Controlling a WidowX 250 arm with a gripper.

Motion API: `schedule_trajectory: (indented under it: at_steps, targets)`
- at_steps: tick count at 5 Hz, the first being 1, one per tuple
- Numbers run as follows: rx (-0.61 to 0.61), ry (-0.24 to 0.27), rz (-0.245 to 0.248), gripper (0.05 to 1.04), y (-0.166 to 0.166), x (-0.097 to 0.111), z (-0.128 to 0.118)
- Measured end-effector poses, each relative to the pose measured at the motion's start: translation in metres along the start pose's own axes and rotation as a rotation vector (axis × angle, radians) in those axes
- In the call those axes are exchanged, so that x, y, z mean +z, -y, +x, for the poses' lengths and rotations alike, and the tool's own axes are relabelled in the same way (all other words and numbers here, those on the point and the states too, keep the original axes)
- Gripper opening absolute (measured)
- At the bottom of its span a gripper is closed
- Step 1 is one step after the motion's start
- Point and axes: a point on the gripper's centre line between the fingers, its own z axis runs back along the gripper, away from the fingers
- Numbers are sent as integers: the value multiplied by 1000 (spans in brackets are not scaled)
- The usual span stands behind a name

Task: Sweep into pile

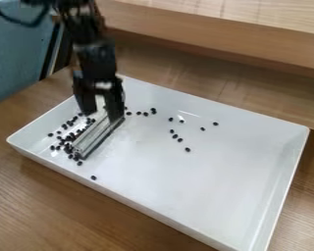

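Camera view has the black hand [102,116] hanging down into a big white tray [205,181], over at the left side of the picture. Its two fingers are a bit apart and look clamped on the far end of a pale, ridged bar [92,138], one finger on each side of it. The bar sits low in the tray and runs at a slant, from the hand toward the near left edge, with a dark strip along its lower side.

As for the beans [67,145] (little black things, anyway), most are in a loose bunch on the left side of the bar, some right up by its near end. It's more of a messy scatter than a neat heap tbh. A few more are just to the right of the hand, then a looser bunch sits around the middle of the tray and toward its far side. One lone bean [93,178] is by the near rim.

The tray is on a brown wooden table [48,196]. There's a lighter wooden ledge [219,37] along the back, a blue surface [15,63] at upper left, and a black cable [28,22] looping beside the arm.
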Motion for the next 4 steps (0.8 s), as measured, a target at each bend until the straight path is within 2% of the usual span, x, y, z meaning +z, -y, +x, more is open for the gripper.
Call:
schedule_trajectory:
  at_steps: [1,2,3,4]
  targets:
    - [-9,15,2,1000,3,17,3]
    - [-77,10,1,1001,16,27,11]
    - [-202,15,4,1000,44,35,25]
    - [-259,6,2,1000,56,34,27]
